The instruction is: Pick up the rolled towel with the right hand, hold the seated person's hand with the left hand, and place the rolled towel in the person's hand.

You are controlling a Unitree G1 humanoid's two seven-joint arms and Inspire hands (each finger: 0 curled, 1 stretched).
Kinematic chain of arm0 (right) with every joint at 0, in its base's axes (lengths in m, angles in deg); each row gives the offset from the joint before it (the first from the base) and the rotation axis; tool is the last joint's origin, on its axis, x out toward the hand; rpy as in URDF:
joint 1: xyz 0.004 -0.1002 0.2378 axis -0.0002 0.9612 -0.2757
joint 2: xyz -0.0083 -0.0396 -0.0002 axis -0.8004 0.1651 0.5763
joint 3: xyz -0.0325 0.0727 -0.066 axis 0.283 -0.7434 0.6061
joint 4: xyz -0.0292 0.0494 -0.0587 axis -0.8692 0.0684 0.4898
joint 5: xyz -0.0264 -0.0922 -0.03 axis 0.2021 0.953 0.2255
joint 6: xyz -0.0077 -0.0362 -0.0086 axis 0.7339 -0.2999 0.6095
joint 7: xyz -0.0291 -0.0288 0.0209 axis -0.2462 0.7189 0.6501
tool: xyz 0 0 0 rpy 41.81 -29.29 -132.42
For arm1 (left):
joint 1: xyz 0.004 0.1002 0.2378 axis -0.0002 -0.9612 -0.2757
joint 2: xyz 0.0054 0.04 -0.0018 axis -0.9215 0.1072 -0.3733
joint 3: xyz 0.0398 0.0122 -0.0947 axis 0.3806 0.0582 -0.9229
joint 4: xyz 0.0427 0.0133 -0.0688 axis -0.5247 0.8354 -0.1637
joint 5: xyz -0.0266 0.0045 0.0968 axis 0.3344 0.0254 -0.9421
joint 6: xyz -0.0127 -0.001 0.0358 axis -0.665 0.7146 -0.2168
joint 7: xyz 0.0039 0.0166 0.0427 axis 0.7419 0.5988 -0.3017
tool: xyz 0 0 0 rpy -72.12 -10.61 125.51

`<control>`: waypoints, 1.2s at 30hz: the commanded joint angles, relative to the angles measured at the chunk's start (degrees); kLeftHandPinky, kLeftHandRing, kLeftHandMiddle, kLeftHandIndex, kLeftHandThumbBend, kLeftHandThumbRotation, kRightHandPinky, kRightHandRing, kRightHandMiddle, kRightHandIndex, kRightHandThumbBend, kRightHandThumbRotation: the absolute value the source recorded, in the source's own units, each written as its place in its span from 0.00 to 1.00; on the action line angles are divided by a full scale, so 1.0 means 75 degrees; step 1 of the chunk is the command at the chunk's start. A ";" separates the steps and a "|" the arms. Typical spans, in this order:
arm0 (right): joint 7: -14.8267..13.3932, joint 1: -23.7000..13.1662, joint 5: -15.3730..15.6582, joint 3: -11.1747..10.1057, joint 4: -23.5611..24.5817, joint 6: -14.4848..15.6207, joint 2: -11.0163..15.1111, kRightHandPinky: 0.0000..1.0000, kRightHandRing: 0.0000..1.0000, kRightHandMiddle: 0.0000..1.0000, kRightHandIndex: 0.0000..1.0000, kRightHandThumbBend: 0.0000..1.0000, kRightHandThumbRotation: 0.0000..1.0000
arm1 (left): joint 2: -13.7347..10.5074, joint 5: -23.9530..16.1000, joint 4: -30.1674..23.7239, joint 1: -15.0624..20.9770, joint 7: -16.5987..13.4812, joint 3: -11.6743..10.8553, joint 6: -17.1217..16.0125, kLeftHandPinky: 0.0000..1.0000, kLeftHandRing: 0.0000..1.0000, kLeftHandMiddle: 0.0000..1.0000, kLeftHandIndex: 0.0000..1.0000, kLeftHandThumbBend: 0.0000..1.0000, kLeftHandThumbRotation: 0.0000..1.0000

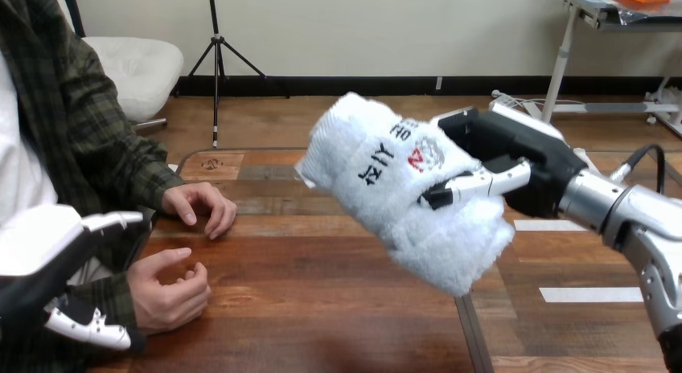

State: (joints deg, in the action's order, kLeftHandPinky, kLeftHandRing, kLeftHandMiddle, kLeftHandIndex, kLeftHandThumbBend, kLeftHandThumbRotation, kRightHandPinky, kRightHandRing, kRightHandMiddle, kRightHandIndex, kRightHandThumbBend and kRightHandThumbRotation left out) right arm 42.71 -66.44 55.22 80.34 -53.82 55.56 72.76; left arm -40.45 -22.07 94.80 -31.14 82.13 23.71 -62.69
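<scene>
Our right hand (490, 180), arm raised, clasps the fluffy white rolled towel (394, 204) above the plank-wood tabletop (322, 301). Our left hand (40, 264) sits beside the person's nearer hand (169, 293); it is open and empty.

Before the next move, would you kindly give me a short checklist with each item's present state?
1. White rolled terry towel held by right hand: ok.
2. Towel clear of the wooden table: ok.
3. Left hand holding the person's lower hand: not ok, it is open and empty.
4. That hand open, palm up, to receive: not ok, its fingers are curled.
5. Towel above that hand: not ok, it is off to the right.
</scene>
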 commanded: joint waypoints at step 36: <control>-0.0649 -0.1151 0.0826 0.0626 -0.0780 -0.1164 -0.1358 0.14 0.18 0.25 0.36 0.84 0.00 | -0.0801 -0.1025 0.4264 0.2521 -0.2247 0.2400 -0.0872 0.71 0.78 0.83 0.84 1.00 0.32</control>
State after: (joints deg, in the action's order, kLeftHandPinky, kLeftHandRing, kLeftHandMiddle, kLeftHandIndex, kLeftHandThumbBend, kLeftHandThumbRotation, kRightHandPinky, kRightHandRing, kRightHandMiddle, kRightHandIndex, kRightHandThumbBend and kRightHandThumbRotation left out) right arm 38.79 -68.31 60.27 84.68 -54.92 50.54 64.06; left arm -44.58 -29.89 124.88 -15.58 67.56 40.37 -68.94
